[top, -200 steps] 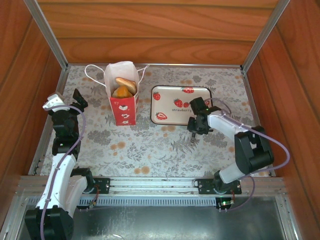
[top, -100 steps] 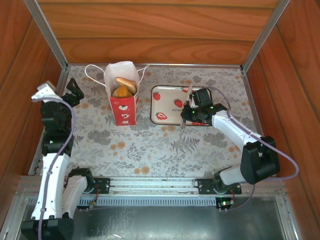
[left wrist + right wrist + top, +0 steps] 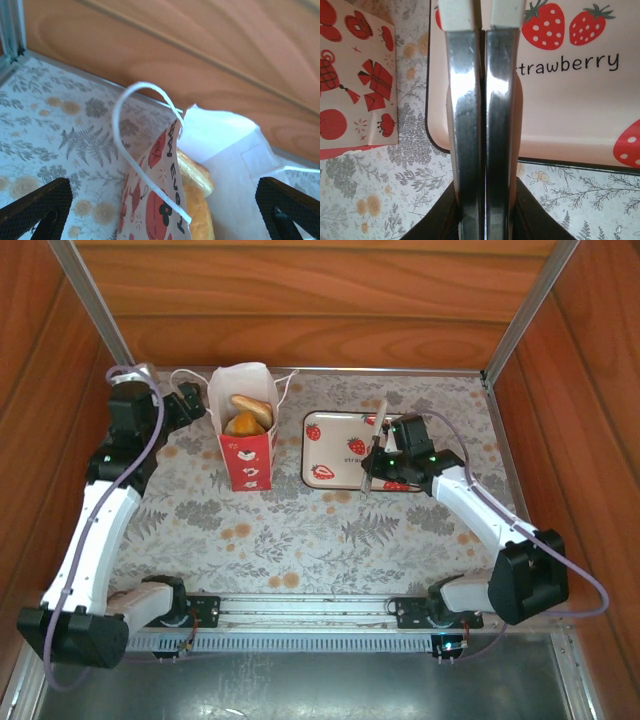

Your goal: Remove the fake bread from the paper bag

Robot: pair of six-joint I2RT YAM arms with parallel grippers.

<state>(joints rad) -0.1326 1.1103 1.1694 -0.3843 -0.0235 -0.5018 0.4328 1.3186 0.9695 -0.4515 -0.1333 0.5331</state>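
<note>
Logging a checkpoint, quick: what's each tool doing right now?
Left tool: open, holding nothing, near the paper bag.
Right tool: closed on metal tongs.

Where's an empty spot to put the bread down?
Bare: the table between paper bag, tray and arm bases, plus the tray's left half. Crowded: left gripper beside the bag, tongs in the right gripper over the tray's right.

Golden fake bread (image 3: pixel 246 416) sits inside upright paper bag (image 3: pixel 246 445).
</note>
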